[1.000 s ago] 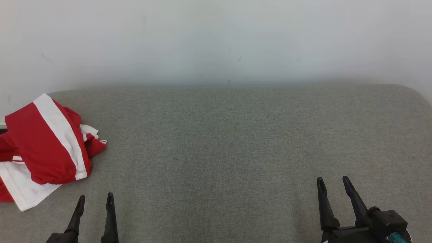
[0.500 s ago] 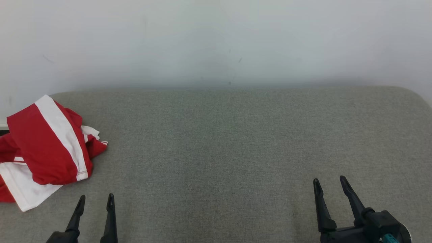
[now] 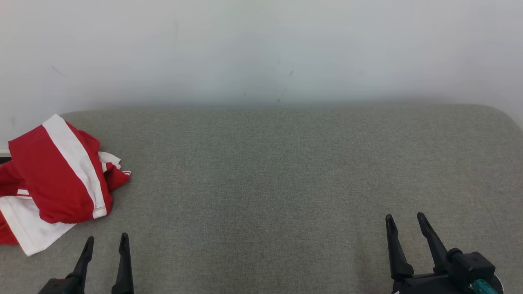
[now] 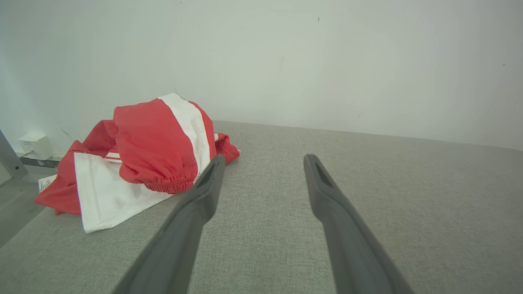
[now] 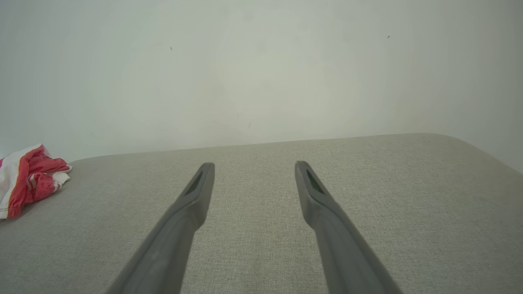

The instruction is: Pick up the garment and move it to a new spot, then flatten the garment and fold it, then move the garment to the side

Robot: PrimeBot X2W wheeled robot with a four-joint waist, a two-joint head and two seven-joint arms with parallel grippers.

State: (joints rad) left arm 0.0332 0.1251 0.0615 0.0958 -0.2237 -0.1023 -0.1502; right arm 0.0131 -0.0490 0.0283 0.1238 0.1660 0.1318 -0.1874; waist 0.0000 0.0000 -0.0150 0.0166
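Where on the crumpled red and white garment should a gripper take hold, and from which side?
Probably the raised red hump of the garment, pinched from above by the open left gripper: cloth bunches highest there, just ahead of it.

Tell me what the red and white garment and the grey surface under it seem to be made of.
Garment: thin, smooth cloth, probably synthetic; soft folds, gathered elastic hem. Grey surface: matte woven fabric, perhaps over padding; visible weave grain, rounded corner.
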